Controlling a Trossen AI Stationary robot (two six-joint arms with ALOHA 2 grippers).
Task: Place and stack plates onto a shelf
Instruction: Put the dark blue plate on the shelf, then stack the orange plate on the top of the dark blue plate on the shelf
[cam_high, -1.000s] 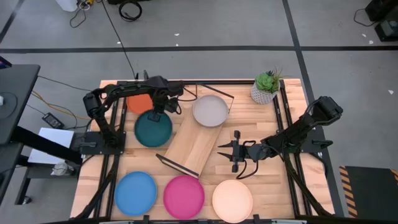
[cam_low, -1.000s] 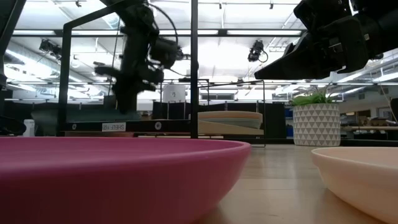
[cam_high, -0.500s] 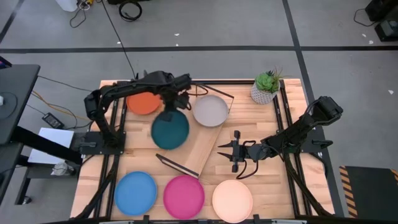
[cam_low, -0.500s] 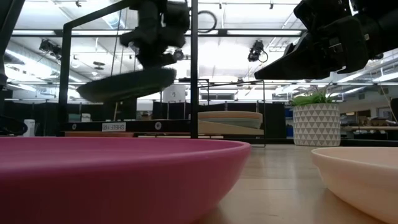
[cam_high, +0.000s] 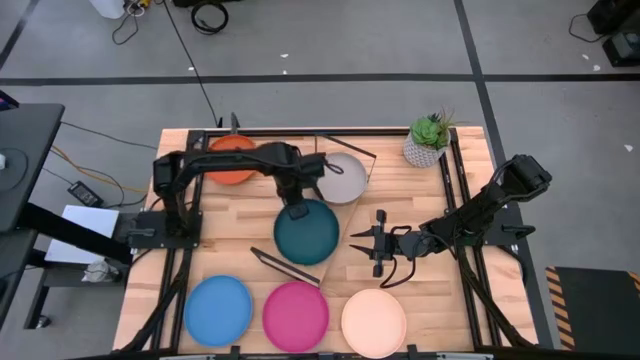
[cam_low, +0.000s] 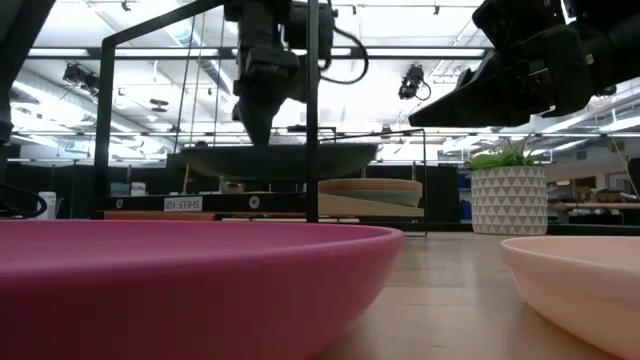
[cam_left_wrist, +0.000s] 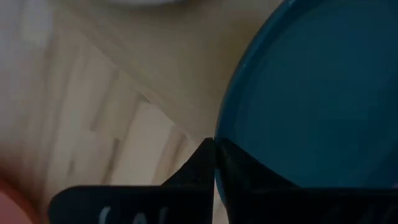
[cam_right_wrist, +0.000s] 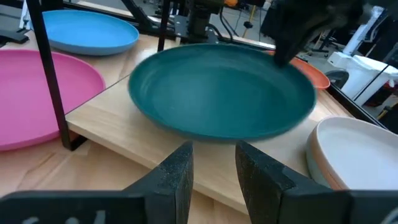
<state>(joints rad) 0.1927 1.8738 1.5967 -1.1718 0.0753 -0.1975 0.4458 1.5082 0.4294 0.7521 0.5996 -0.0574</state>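
Dark teal plate (cam_right_wrist: 224, 93) hovers above the shelf (cam_right_wrist: 130, 134).

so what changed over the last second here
The left gripper, shut on the dark teal plate, lifted it off the table by the orange plate and carried it over the shelf, where it hangs above the board. The right gripper stayed open beside the shelf; the other plates and the plant did not move.

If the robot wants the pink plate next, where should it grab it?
Best guess: by its rim. The magenta plate lies flat on the table, wide and shallow, so only its thin raised edge fits between two fingers. The edge facing the shelf looks free; the bright blue plate and cream plate crowd its sides. The open right gripper waits closest, reaching in from the side.
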